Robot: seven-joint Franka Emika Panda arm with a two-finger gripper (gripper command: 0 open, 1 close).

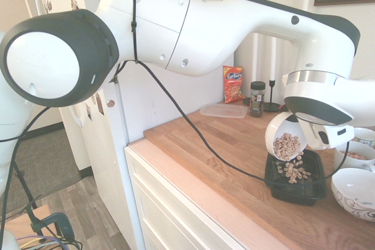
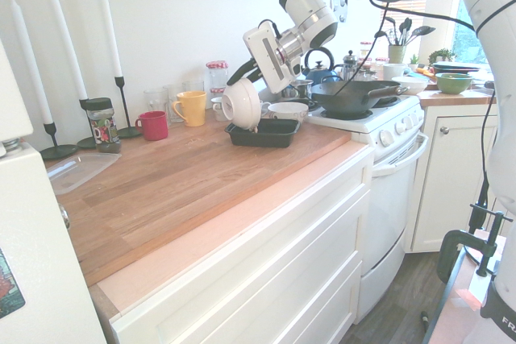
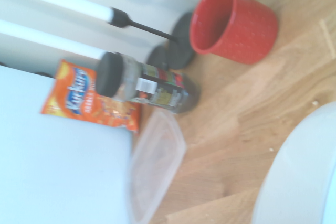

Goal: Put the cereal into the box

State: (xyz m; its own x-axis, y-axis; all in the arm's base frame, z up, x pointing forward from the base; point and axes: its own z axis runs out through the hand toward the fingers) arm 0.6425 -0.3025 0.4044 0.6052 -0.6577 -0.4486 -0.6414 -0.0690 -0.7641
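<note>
While the white mug (image 1: 285, 136) hangs tipped over the box (image 1: 295, 177), its mouth faces down and toward the first exterior camera, and the cereal (image 1: 287, 146) is split between two places: a clump of tan rings sits at the mug's lower lip, and a looser scatter already lies on the black floor of the box directly beneath. The pincer (image 2: 260, 78) is closed down tight and appears to have the mug by its rim or handle side, though the exact contact is hidden behind the wrist in both outside views.

What matters for the pour is the vertical line from lip to tray. In the first exterior view the lip sits just above the box's far-left part, well inside its rim, so pieces dropping straight down should land inside. The box's long axis runs roughly along the bench (image 2: 193, 175) edge, and the mug is tilted across it. In my judgement more tilt is needed to empty the remaining rings, and the risk is pieces bouncing over the low rim onto the wood.

Beyond, a spice jar (image 3: 144, 83), an orange snack bag (image 3: 86, 103), a clear lid (image 3: 155, 163) and a red cup (image 3: 236, 22) stand well apart from the pour.
</note>
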